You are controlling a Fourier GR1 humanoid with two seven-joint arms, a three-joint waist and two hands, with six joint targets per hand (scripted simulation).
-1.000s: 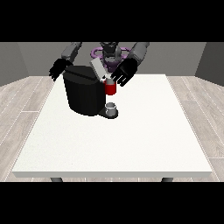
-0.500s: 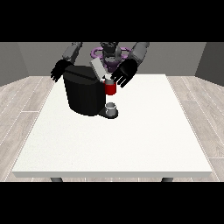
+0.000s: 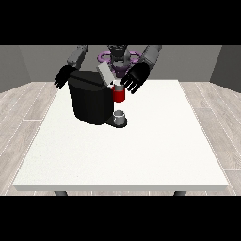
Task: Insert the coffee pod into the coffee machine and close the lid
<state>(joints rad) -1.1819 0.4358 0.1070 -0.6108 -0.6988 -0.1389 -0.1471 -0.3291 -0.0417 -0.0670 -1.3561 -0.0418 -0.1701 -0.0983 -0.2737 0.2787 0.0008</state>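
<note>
Nearest the camera, the white table (image 3: 127,160) spread wide and bare, its front edge pale above two dark legs. On either side of it ran a floor of pale wood-look planks (image 3: 23,122), and grey walls (image 3: 197,59) closed the room behind. Farther back on the tabletop stood the black coffee machine (image 3: 92,99), with a grey thing (image 3: 120,115) sitting on its base at the front; I could not tell it for the pod. Just above that grey thing was a red thing at the machine (image 3: 119,95), and the light grey lid (image 3: 105,74) stood tilted up. Beside the red thing hung the hand at the view's right (image 3: 133,78), fingers spread apart and holding nothing. Beyond the machine's far corner, the hand at the view's left (image 3: 62,76) hung with fingers spread too.
</note>
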